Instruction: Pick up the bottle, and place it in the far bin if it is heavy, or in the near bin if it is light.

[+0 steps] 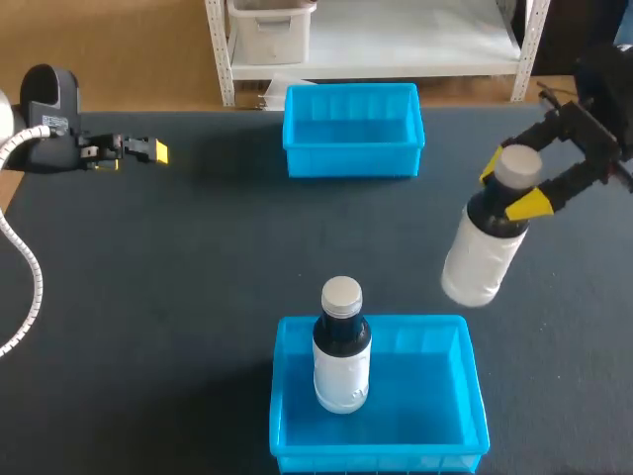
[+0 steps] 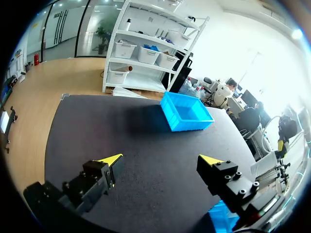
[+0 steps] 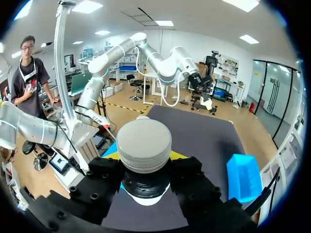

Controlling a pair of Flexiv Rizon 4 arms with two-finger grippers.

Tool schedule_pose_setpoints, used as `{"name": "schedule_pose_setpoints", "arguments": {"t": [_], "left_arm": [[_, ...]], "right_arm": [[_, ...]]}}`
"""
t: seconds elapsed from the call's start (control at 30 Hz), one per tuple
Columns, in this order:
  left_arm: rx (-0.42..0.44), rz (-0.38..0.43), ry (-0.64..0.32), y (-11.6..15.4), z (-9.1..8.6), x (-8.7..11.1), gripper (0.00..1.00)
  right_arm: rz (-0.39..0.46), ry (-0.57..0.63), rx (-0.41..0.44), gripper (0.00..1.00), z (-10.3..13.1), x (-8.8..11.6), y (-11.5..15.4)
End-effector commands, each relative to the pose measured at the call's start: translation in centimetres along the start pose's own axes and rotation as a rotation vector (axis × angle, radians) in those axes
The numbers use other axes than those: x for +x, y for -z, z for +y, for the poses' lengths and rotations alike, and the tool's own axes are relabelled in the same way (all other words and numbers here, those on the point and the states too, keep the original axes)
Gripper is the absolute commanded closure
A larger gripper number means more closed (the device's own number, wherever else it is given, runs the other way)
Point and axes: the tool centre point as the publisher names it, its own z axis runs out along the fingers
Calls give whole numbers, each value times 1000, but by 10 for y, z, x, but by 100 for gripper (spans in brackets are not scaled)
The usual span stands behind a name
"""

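The right pincer (image 1: pixel 510 184) pinches a bottle (image 1: pixel 482 259) by the neck above the table (image 1: pixel 178 297). The left pincer (image 1: pixel 148 150) is spread. A 2nd bottle (image 1: pixel 341 346) stands in the near bin (image 1: pixel 475 396).

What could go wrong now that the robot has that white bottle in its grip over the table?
1. The right hand pinches the bottle only at its neck, under the cap, and the body hangs tilted, so it might slip or swing.
2. A second bottle stands in the near bin. If the held one goes there, it could knock that one over.
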Motion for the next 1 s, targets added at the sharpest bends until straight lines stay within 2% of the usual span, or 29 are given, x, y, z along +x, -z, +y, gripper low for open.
{"name": "schedule_pose_setpoints", "arguments": {"t": [0.03, 0.27, 0.4, 1.0], "left_arm": [[0, 0, 0, 0, 0, 0, 0], [0, 0, 0, 0, 0, 0, 0], [0, 0, 0, 0, 0, 0, 0], [0, 0, 0, 0, 0, 0, 0]], "right_arm": [[-14, 8, -53, 100, 3, -4, -17], [-26, 52, -166, 100, 26, -12, -46], [-5, 92, -199, 100, 35, -11, -60], [-4, 110, -310, 100, 56, 16, -107]]}}
